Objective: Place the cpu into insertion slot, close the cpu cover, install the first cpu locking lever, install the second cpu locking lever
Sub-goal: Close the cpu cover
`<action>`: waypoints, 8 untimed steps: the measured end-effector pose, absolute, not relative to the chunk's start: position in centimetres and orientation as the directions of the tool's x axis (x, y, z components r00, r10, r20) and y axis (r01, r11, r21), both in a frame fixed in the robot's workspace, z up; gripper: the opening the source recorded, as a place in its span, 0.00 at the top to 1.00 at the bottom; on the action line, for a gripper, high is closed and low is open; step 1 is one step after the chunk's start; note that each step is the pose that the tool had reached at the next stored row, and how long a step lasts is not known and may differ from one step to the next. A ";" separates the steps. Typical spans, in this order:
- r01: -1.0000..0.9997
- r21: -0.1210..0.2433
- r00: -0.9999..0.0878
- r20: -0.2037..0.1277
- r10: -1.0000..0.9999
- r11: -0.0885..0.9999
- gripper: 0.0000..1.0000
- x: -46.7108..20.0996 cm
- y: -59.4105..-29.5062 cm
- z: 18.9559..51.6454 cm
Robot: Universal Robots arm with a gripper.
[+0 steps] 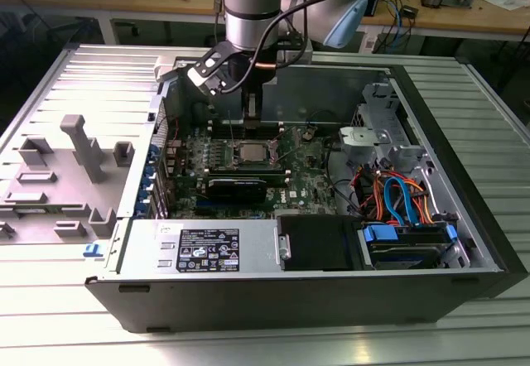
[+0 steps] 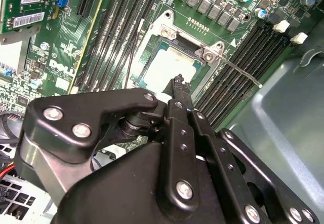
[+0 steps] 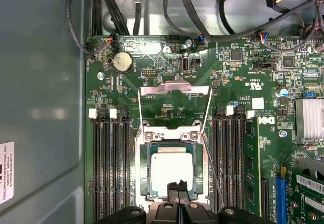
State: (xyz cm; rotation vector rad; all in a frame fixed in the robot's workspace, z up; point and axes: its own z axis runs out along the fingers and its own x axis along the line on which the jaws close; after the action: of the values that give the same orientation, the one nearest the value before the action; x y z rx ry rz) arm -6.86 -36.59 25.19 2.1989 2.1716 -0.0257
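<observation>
Ribbed grey metal desk (image 1: pixel 66 316) carries the open black-and-silver computer case (image 1: pixel 248 296). The green motherboard (image 3: pixel 238 82) lies flat inside it.

Your black two-finger hand (image 3: pixel 177 185) is narrow, tips nearly together and nothing held. In the exterior view it hangs at 12 o'clock of the socket.

The thin silver hinged cpu cover (image 3: pixel 174 86) is swung open, not yet closed.

The square dark insertion slot (image 3: pixel 148 173) with its silver rim sits between two banks of long black memory slots (image 3: pixel 109 168).

The flat square dull-silver cpu (image 3: pixel 172 169) lies in the slot and looks seated. The first wrist view puts the hand tips at its edge. Whether they touch it, I cannot tell.

The thin silver locking lever rod (image 2: pixel 238 73) sticks out free, unlatched.

Risks, as I judge them:
- A sideways drift of the tips could shove the chip out of square, and a skewed chip under the cover could damage the socket contacts.
- The free lever could snag your hand.
- The cover could drop unguided if bumped.
</observation>
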 end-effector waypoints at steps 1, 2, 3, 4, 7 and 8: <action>1.000 0.025 0.013 -0.048 0.999 -0.012 0.89 -6.9 -36.6 25.2; 1.000 0.025 0.013 -0.048 0.999 -0.012 0.89 -6.9 -36.6 25.2; 1.000 0.025 0.013 -0.048 0.999 -0.012 0.89 -6.8 -36.6 25.2; 1.000 0.025 0.013 -0.048 0.999 -0.012 0.89 -6.8 -36.6 25.2; 1.000 0.025 0.013 -0.048 0.999 -0.012 0.89 -6.6 -36.6 25.2; 1.000 0.025 0.013 -0.048 0.999 -0.012 0.89 -6.5 -36.6 25.2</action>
State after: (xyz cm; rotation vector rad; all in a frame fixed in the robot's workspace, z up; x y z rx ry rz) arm -6.47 -36.60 25.19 2.1989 2.1716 -0.0257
